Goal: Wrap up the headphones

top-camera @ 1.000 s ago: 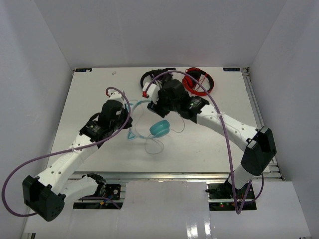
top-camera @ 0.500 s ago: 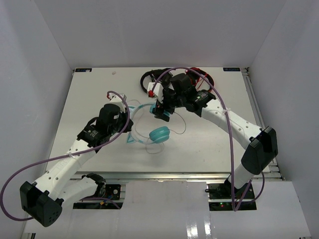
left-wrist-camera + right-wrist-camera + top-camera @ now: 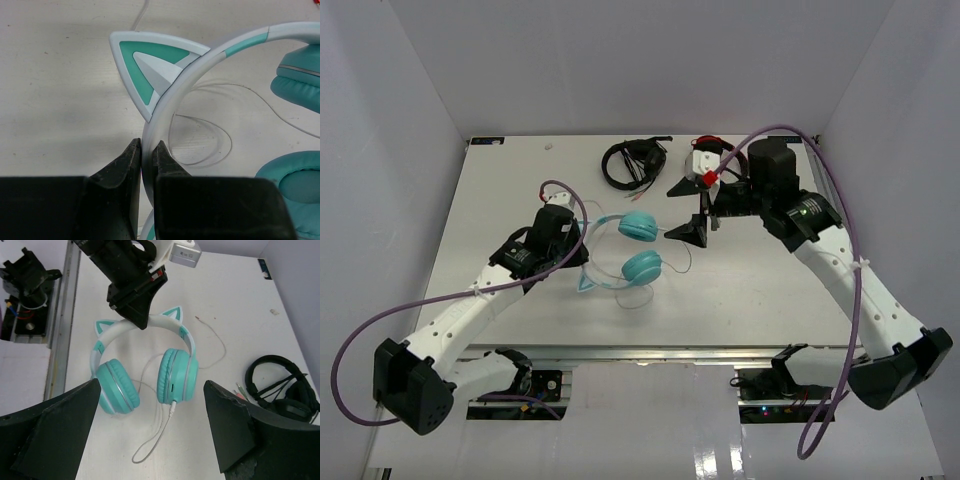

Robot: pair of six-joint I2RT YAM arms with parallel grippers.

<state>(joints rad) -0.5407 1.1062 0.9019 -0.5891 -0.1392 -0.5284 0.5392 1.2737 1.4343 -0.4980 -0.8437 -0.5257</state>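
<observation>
The teal headphones point(image 3: 640, 228) are held up over mid-table with both ear cups side by side, and show in the right wrist view point(image 3: 176, 375). Their pale headband point(image 3: 200, 60) carries a teal cat ear point(image 3: 145, 67). My left gripper point(image 3: 576, 240) is shut on the headband, which sits pinched between its black fingers point(image 3: 122, 165). The thin white cable point(image 3: 160, 437) runs loose from one cup in a loop on the table. My right gripper point(image 3: 688, 211) is open and empty, raised to the right of the cups, and looks down on them point(image 3: 151, 383).
Black headphones point(image 3: 632, 162) lie at the back centre and show in the right wrist view point(image 3: 282, 385). Red headphones point(image 3: 718, 148) lie at the back, partly hidden behind my right arm. White walls enclose the table on three sides.
My right gripper has pulled back to the right, away from the headphones, and now stands open. The far ear cup it covered now lies in view. My left gripper has kept hold of the headband.
</observation>
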